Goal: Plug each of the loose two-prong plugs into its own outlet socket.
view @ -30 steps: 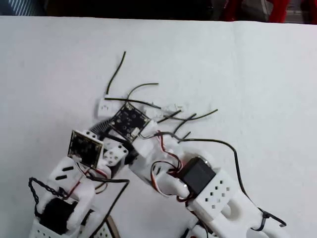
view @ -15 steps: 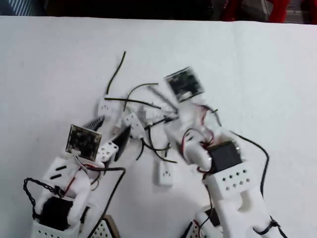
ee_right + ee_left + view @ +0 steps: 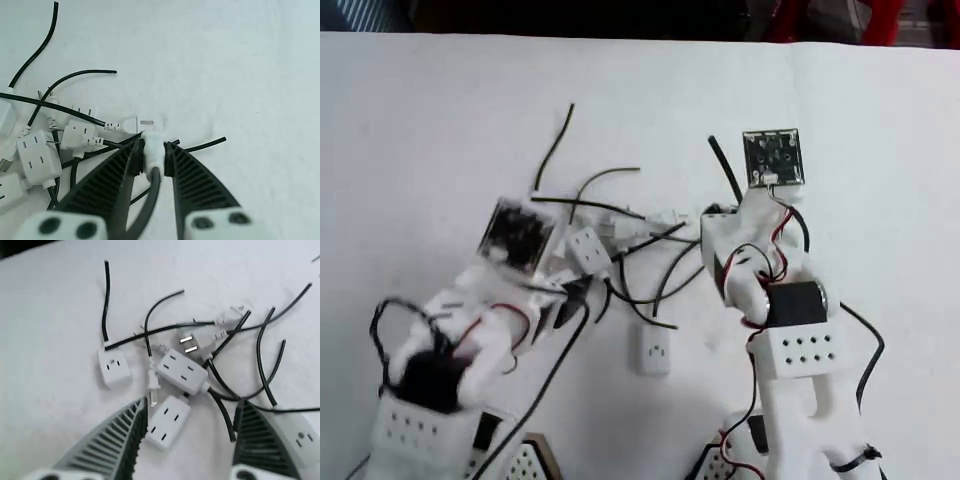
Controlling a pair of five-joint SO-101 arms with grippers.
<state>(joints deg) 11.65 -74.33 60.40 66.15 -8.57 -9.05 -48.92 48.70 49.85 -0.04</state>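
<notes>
Held two-prong plug [image 3: 153, 141] pinched in right gripper [image 3: 154, 149]; found left gripper [image 3: 192, 406] spread wide, empty; judged plug light, rigid, cord [image 3: 148, 197] springy; best taken across body behind prongs.

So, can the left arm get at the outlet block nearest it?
Probably yes: the left gripper is open, the outlet block lies between its fingers, uncovered; a loose plug sits close beside it.

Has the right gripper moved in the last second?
Yes. The right gripper swung rightward in the high view, and the cord stub moved with it.
</notes>
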